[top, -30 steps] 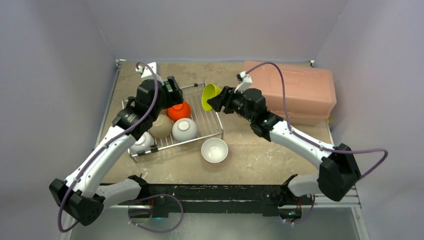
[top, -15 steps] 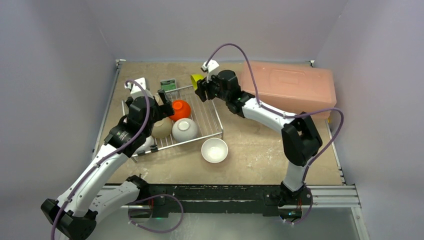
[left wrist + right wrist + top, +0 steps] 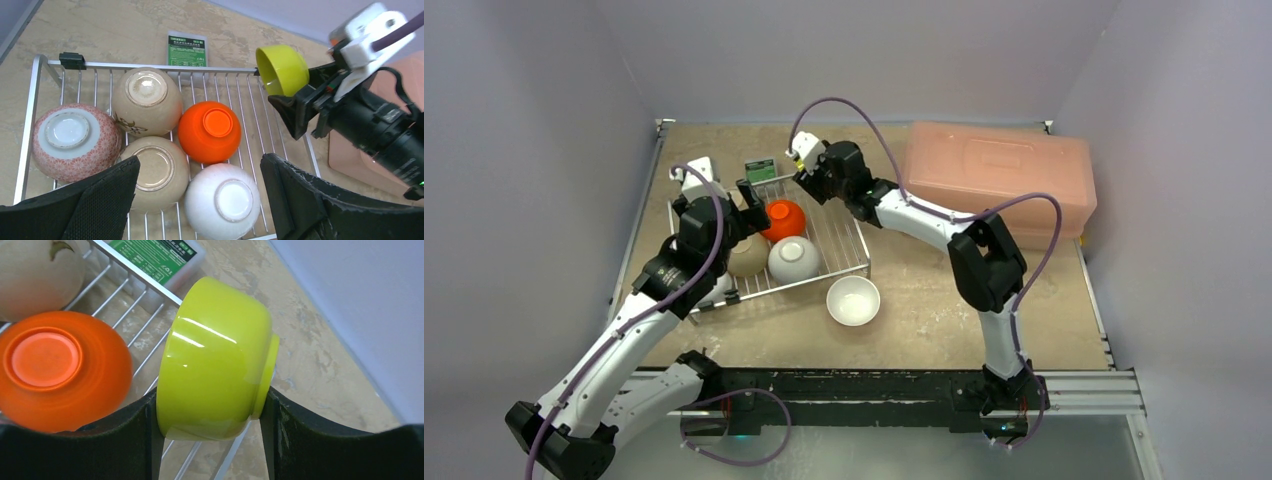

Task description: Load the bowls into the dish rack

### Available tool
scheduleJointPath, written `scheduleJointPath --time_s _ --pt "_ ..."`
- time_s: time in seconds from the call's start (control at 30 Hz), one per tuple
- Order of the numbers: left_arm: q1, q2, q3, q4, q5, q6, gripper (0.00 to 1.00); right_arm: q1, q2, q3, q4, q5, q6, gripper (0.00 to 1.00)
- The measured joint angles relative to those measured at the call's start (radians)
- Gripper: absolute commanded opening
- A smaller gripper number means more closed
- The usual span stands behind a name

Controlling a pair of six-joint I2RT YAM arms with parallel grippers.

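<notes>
The silver wire dish rack [image 3: 836,238] holds several upside-down bowls: an orange one [image 3: 210,131], two beige [image 3: 146,100], a white one [image 3: 222,200] and a red-patterned one [image 3: 75,140]. My right gripper [image 3: 210,395] is shut on the lime-green bowl [image 3: 215,360], held on its side over the rack's back right corner; the bowl also shows in the left wrist view [image 3: 282,70]. My left gripper [image 3: 200,160] is open and empty, above the orange and white bowls. Another white bowl [image 3: 853,300] stands upright on the table in front of the rack.
A pink translucent box [image 3: 999,180] stands at the back right. A green card [image 3: 760,169] lies just behind the rack. Grey walls close in the table on the left, back and right.
My right arm has carried the lime-green bowl left, from beside the pink box to the rack's back right corner. My left gripper has drawn back off the orange bowl toward the near left.
</notes>
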Motion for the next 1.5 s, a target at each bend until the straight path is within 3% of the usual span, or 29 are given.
scheduleJointPath --time_s 0.2,0.53,0.8,1.07,1.27,1.4,1.5 --pt "0.000 0.006 -0.001 0.014 -0.007 0.010 0.90 0.063 0.055 0.025 -0.007 0.171 -0.127 0.21" --pt "0.000 0.021 -0.018 0.021 -0.007 0.013 0.90 0.088 0.069 0.023 0.005 0.302 -0.340 0.22" --pt "0.000 0.003 -0.018 0.013 -0.048 0.011 0.91 0.091 0.076 0.010 0.026 0.317 -0.486 0.25" --pt "0.000 -0.082 -0.018 0.013 -0.120 0.011 0.91 0.101 0.120 0.010 0.015 0.314 -0.529 0.25" --pt "0.000 -0.056 -0.018 0.014 -0.104 0.009 0.91 0.104 0.138 0.010 0.006 0.325 -0.556 0.25" --pt "0.000 -0.014 -0.018 0.007 -0.095 0.009 0.91 0.108 0.145 0.010 0.013 0.340 -0.571 0.35" --pt "0.000 -0.009 -0.018 0.005 -0.092 0.009 0.91 0.113 0.153 0.010 0.026 0.358 -0.584 0.55"
